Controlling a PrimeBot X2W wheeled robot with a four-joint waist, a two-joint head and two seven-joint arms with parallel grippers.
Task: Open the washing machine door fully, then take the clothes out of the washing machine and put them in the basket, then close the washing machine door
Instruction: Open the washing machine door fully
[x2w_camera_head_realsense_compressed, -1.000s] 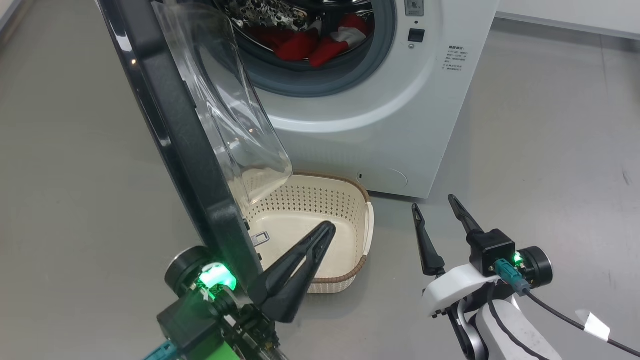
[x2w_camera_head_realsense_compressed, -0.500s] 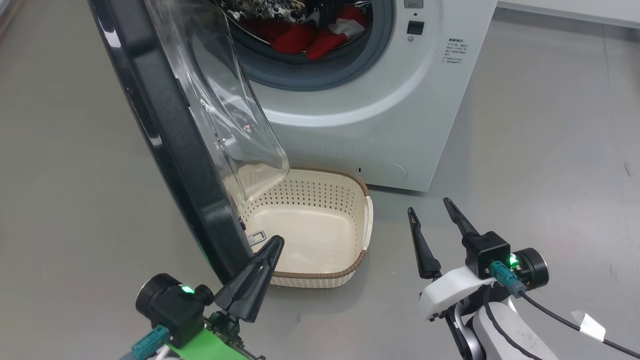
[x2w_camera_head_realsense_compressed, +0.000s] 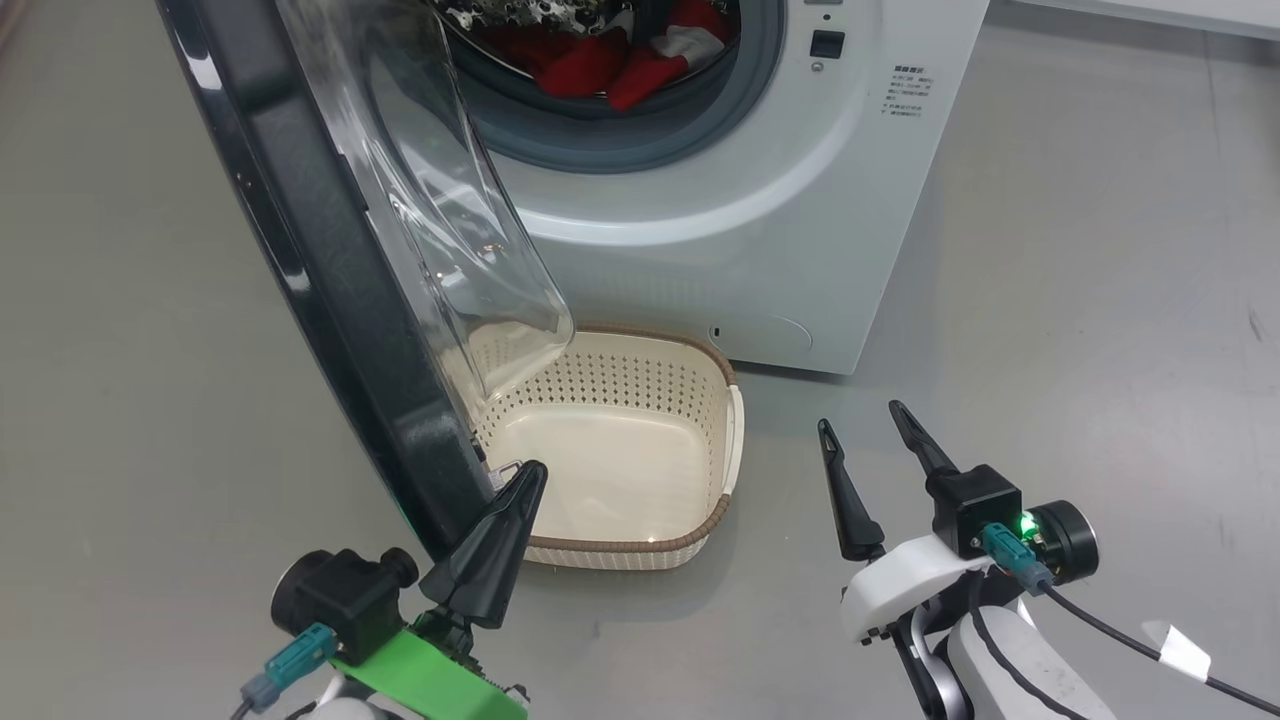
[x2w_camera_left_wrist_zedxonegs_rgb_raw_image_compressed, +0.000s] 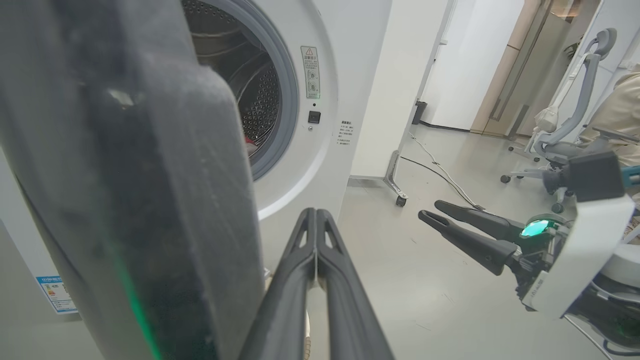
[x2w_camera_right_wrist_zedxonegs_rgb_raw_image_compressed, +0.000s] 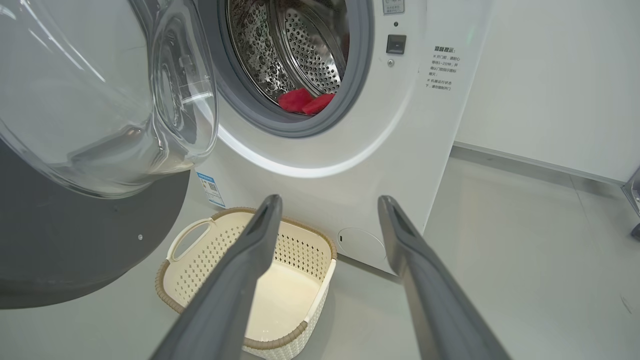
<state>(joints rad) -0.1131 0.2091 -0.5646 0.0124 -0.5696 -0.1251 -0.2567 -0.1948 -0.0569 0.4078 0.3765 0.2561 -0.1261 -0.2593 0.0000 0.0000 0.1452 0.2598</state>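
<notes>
— Since a second ago the left gripper (x2w_camera_head_realsense_compressed: 530, 472) has drawn back toward the lower left, off the basket (x2w_camera_head_realsense_compressed: 735, 430) it was reaching over. How do its fingers stand?
— Pressed together at the tips, holding nothing. The tip sits just beside the lower edge of the washing machine door (x2w_camera_head_realsense_compressed: 330, 260); whether it touches, I cannot tell.
— And the right gripper (x2w_camera_head_realsense_compressed: 860, 415)?
— Spread wide, nothing between the fingers. It hangs above the grey floor (x2w_camera_head_realsense_compressed: 1050, 300) to the right of the basket, clear of it.
— The door?
— Swung out to the left, its black ring nearly edge-on from the head view. Its clear glass bowl (x2w_camera_head_realsense_compressed: 450, 220) bulges over the basket's left end.
— What is in the basket?
— Its bare cream bottom shows. It stands on the floor just in front of the washing machine (x2w_camera_head_realsense_compressed: 780, 200), below the opening.
— The clothes (x2w_camera_head_realsense_compressed: 600, 65)?
— Red with a bit of white, lying low in the steel drum (x2w_camera_right_wrist_zedxonegs_rgb_raw_image_compressed: 300, 50), behind the grey gasket (x2w_camera_head_realsense_compressed: 640, 140).
</notes>
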